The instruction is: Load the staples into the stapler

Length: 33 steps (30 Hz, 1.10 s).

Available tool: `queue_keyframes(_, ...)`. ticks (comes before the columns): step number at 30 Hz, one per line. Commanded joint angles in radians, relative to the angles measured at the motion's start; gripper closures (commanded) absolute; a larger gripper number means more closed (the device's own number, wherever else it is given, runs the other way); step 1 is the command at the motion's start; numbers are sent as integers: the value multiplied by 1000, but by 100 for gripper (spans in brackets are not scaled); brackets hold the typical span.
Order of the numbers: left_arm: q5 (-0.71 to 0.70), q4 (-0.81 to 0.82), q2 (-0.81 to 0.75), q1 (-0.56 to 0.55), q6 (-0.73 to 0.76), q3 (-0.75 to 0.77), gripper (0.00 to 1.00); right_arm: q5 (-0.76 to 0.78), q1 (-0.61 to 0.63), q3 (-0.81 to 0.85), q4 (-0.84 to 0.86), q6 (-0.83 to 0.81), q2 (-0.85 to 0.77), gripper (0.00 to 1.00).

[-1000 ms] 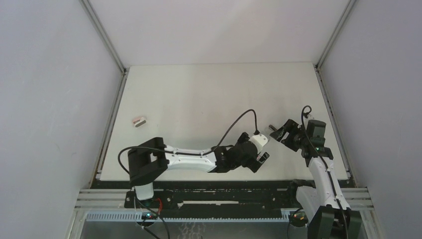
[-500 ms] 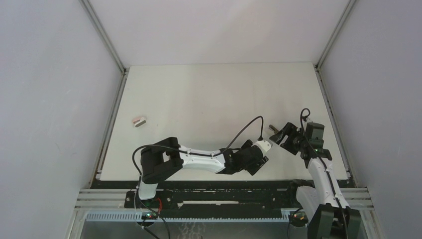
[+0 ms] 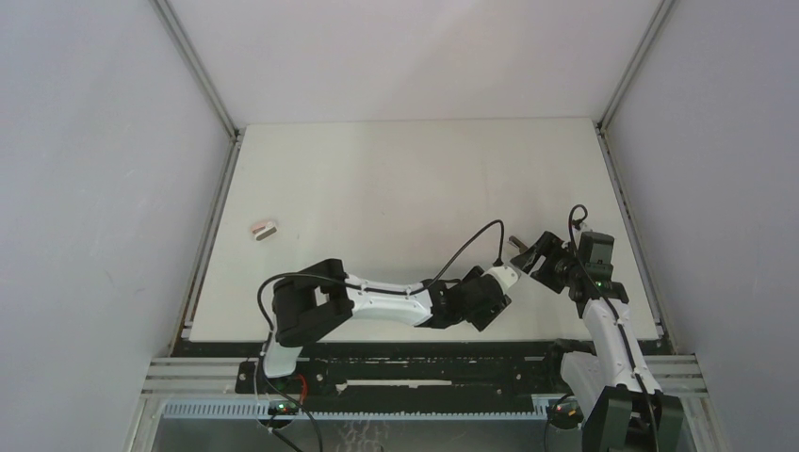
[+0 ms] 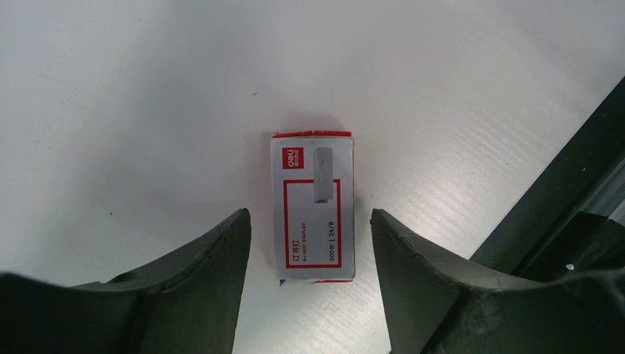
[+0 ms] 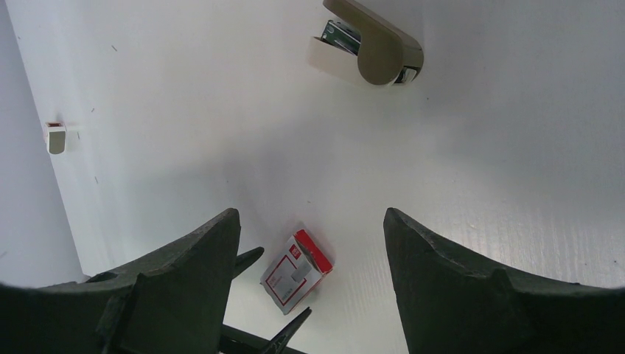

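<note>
Astride the white red-labelled box (image 4: 313, 184), the left gripper (image 4: 309, 214) stands open, untouching; nearby, the right gripper (image 5: 312, 213) gapes empty

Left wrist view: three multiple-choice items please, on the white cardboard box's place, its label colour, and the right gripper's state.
1. The white cardboard box with a red label lies: A. flat on the white table between the fingers of the left gripper; B. atop a stapler; C. upright.
2. Label border: A. blue; B. red; C. green.
3. Right gripper: A. shut on box; B. open, empty; C. shut on stapler.
1 A, fingers flank it; 2 B, red frame; 3 B, fingers apart, gripping nothing.
</note>
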Motion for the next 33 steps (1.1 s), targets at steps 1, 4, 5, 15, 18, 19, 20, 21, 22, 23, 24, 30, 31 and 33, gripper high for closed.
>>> queue_keyframes(1, 17, -2, 15, -2, -2, 68, 34, 9, -5, -5, 39, 12, -12, 29)
queue_keyframes(4, 19, -16, 24, -5, -1, 79, 34, 11, -7, -6, 40, 10, -12, 29)
queue_keyframes(5, 20, -19, 26, -6, -1, 82, 35, 12, -7, -7, 39, 9, -12, 29)
queue_keyframes(15, 12, -49, 44, -7, -4, 108, 39, 10, -11, -10, 46, 9, -12, 29)
queue_keyframes(18, 6, -51, 43, -7, -3, 110, 41, 11, -10, -12, 47, 10, -12, 29)
queue_keyframes(19, 4, -52, 43, -7, -4, 108, 42, 9, -10, -12, 47, 9, -11, 29)
queue_keyframes(20, 2, -52, 43, -7, -5, 108, 44, 5, -10, -11, 47, 9, -11, 28)
queue_keyframes(21, -3, -54, 41, -8, -10, 106, 45, -1, -10, -12, 50, 10, -10, 29)
queue_keyframes(22, -13, -53, 36, -7, -16, 99, 46, -9, -10, -11, 53, 9, -9, 29)
queue_keyframes(23, -28, -48, 28, -7, -23, 90, 47, -19, -10, -10, 57, 8, -8, 28)
queue_keyframes(24, -40, -38, 17, -7, -29, 74, 48, -30, -10, -11, 60, 8, -6, 28)
queue_keyframes(30, -56, 47, -77, -6, -32, -45, 51, -80, 9, -11, 82, 7, 45, 29)
queue_keyframes(31, -57, 55, -95, -5, -30, -67, 51, -86, 21, -10, 91, 7, 59, 29)
queue_keyframes(33, -56, 73, -135, -2, -26, -118, 52, -82, 67, -10, 110, 15, 89, 29)
